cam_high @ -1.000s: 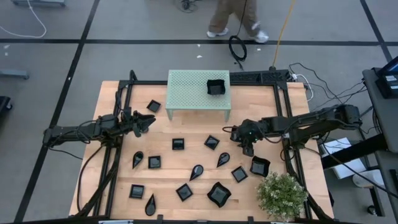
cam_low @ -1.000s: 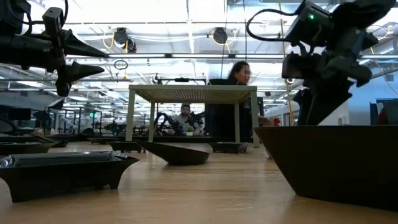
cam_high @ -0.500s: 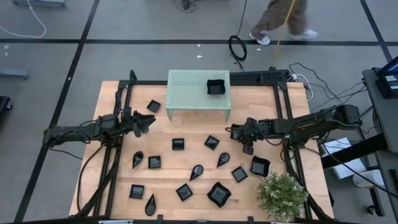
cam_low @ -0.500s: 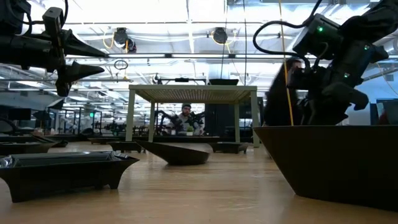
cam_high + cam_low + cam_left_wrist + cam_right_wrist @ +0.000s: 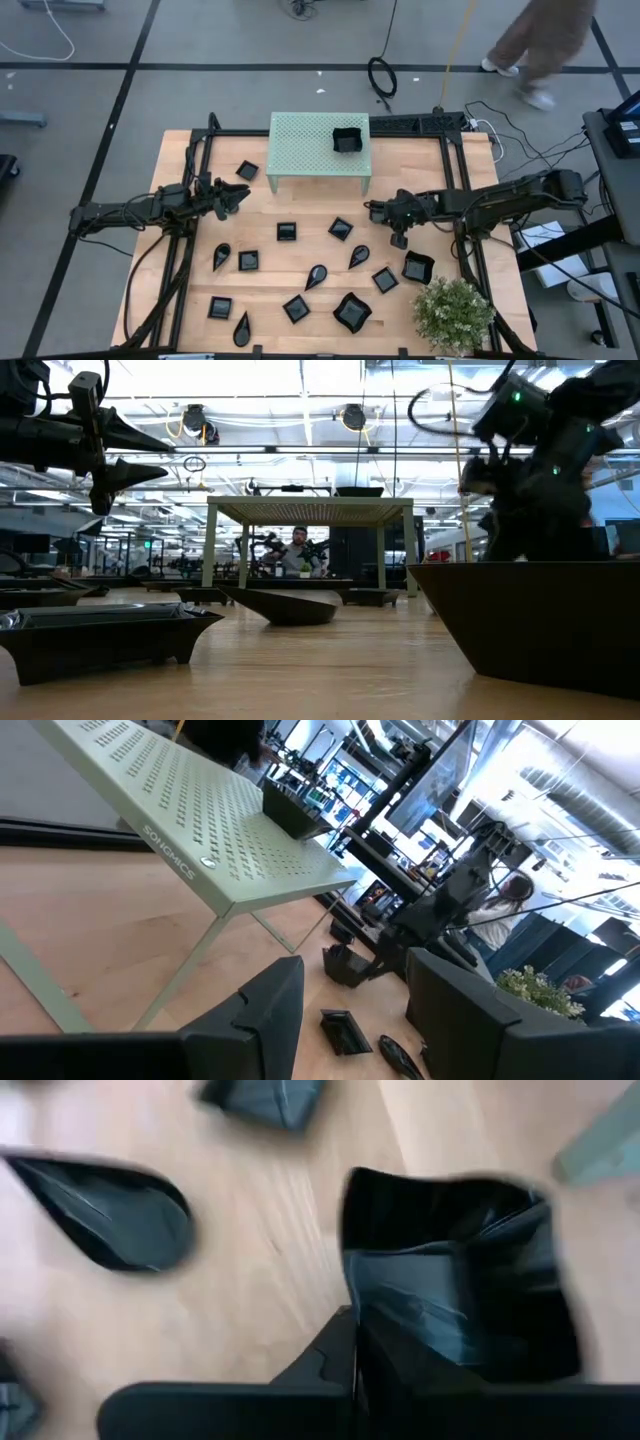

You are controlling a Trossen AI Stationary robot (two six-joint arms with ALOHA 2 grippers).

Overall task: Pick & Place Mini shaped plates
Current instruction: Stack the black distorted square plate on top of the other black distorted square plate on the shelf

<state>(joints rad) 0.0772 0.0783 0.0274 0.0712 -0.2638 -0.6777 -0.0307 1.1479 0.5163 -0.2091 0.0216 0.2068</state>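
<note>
Your right gripper (image 5: 374, 209) is blurred in its wrist view, but its jaws are pressed together on the rim of a square black dish (image 5: 455, 1275). From overhead that dish is hard to make out. At 12 o'clock the green stand (image 5: 300, 140) carries one plate (image 5: 346, 140). At 9 o'clock, your left gripper (image 5: 240, 195) hovers, jaws spread. The other plates (image 5: 286, 232) lie scattered on the worktop (image 5: 180, 160).

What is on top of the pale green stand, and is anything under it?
One black dish sits on the pale green stand, near its right end. From above, the top hides the space below it. The low view shows only open space between its legs there.
</note>
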